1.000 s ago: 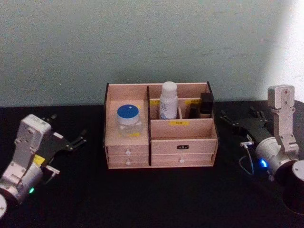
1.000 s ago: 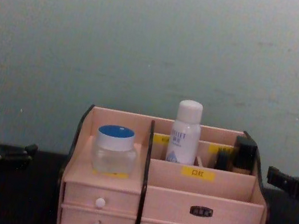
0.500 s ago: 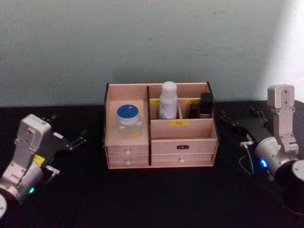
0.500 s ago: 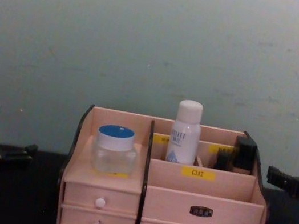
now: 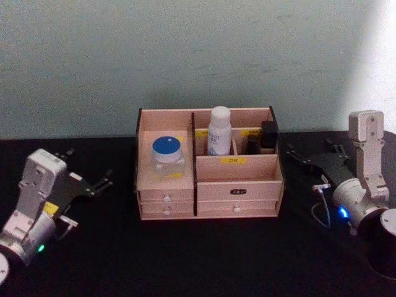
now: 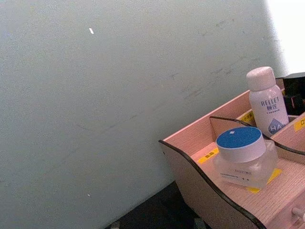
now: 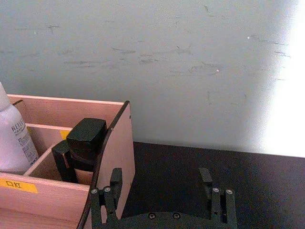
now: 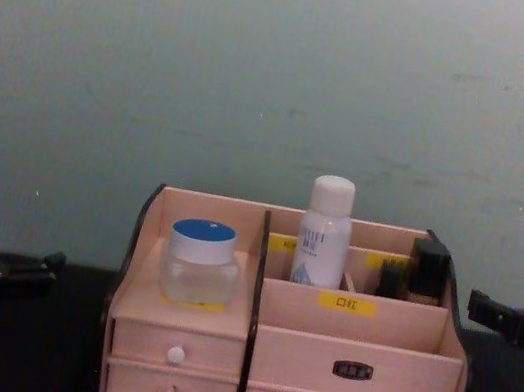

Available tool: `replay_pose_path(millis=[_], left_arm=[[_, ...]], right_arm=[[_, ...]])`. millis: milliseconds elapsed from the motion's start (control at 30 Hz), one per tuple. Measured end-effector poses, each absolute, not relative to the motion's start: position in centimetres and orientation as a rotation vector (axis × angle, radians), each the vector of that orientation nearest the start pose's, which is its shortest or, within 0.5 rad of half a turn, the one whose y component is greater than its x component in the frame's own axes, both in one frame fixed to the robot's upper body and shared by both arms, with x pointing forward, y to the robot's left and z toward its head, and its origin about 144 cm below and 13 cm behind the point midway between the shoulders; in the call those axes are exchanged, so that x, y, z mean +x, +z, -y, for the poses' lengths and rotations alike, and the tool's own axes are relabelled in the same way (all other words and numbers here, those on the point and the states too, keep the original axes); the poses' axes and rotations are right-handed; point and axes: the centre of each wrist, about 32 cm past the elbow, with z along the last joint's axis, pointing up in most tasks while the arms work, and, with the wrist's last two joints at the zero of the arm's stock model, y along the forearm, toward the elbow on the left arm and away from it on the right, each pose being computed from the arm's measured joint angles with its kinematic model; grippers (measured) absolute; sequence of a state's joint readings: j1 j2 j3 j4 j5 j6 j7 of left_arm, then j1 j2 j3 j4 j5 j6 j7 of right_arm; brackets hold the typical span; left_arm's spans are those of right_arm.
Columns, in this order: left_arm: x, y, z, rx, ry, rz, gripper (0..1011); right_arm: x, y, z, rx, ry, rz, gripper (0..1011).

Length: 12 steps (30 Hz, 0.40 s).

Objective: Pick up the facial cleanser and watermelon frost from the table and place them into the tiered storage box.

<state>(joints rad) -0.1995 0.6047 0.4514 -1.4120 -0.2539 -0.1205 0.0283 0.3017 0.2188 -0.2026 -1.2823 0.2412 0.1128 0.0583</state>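
I see box (image 5: 209,185) mid black table (image 5: 185,260), wall (image 5: 185,55) behind | cleanser (image 5: 218,131) upright, rear slot | frost (image 5: 167,157) in box's left bay | left gripper (image 5: 86,179) open, empty, left of box | right gripper (image 7: 162,191) open, empty, right of box, base cut off | some labels readable

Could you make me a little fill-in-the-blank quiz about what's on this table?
1. The watermelon frost jar has a ____ lid.
2. The facial cleanser stands ____ in the tiered storage box.
3. The left gripper and right gripper both hold ____.

Missing words: blue; upright; nothing
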Motion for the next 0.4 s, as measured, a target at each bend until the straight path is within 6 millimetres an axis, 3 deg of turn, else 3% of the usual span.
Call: replay_pose_path(millis=[400], left_arm=[[48.86,113.98,-30.97,0.304,1.248,0.285,1001]], right_arm=[[54.03,115.52,25.03,-0.128,-1.384,-0.084,1003]])
